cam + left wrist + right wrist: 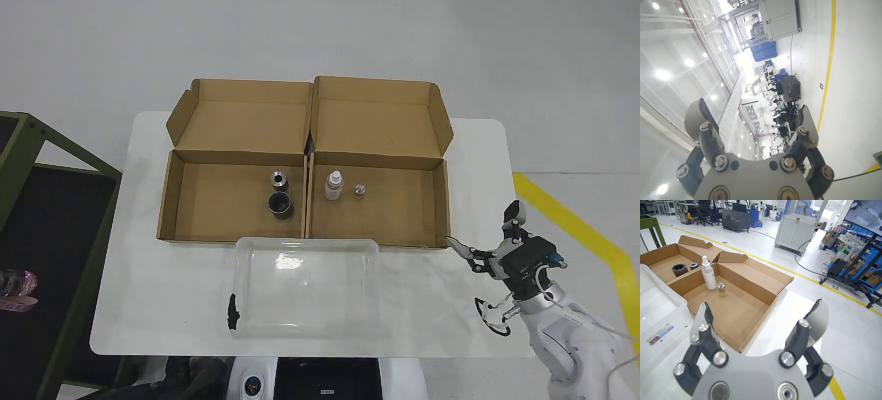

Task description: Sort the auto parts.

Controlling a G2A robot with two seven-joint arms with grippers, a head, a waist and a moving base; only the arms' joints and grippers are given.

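Two open cardboard boxes sit side by side on the white table (pixel 140 300). The left box (pixel 215 205) holds a dark metal sleeve (pixel 280 204) and a smaller metal cylinder (pixel 277 180). In the right box (pixel 400 210) stand a white spray bottle (pixel 335 185) and a small brass-coloured part (pixel 361 189). My right gripper (pixel 472 280) is open with nothing in it, over the table's right side near that box's front corner. In the right wrist view the right gripper (pixel 762 304) faces the bottle (pixel 708 275) and the part (pixel 721 290). My left gripper (pixel 753 105) is open, holds nothing, and points up into the room.
A clear plastic tray (pixel 305 290) lies in front of the boxes, with a small dark thing (pixel 232 312) at its front left corner. A green-framed rack (pixel 40 240) stands left of the table. A yellow floor line (pixel 580 230) runs past the right side.
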